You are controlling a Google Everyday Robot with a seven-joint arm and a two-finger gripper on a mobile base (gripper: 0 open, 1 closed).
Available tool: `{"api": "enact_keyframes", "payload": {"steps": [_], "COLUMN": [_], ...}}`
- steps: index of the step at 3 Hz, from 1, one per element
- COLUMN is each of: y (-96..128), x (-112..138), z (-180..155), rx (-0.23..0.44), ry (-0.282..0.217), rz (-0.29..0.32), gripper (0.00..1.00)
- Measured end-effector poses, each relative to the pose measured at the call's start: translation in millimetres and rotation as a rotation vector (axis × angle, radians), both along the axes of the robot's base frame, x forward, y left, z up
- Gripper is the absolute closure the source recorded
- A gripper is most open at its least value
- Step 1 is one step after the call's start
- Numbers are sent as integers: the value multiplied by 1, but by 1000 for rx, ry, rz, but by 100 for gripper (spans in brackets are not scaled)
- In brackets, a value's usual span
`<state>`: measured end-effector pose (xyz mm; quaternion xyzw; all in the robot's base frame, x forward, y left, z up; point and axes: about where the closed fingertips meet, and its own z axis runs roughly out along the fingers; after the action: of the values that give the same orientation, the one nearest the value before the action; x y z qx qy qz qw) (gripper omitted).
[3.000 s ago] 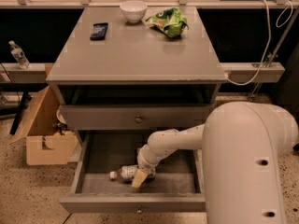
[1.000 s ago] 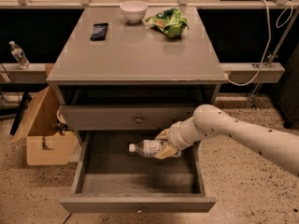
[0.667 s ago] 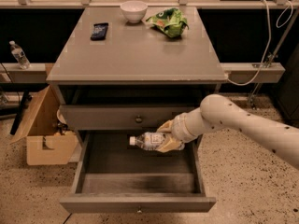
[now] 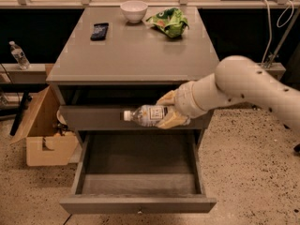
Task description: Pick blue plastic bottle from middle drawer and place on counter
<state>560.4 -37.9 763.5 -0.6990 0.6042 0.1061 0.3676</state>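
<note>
Blue plastic bottle (image 4: 147, 115) lies sideways above the open middle drawer (image 4: 138, 172), base hidden inside the pinching gripper (image 4: 168, 110).

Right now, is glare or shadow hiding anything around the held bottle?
Camera view: the counter shows soft sheen, no harsh glare. Camera view: the end effector, above the open middle drawer, grips the blue plastic bottle, both evenly lit. Camera view: deep shadow fills the gap beneath the counter.

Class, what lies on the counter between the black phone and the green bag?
Camera view: the white bowl, set farther back. The pincer grips the blue plastic bottle below the counter, above the middle drawer.
</note>
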Motion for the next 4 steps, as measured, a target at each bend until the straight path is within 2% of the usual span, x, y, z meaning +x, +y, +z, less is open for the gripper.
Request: {"api": "enact_keyframes", "payload": {"steps": [1, 2, 3, 4], "y": [18, 18, 38, 77], "x": [7, 7, 21, 57], "z": [72, 72, 97, 136], "rx": [-13, -13, -6, -8], "ry": [-71, -71, -85, -83], "rz": [40, 40, 61, 88], "gripper": [100, 100, 100, 100]}}
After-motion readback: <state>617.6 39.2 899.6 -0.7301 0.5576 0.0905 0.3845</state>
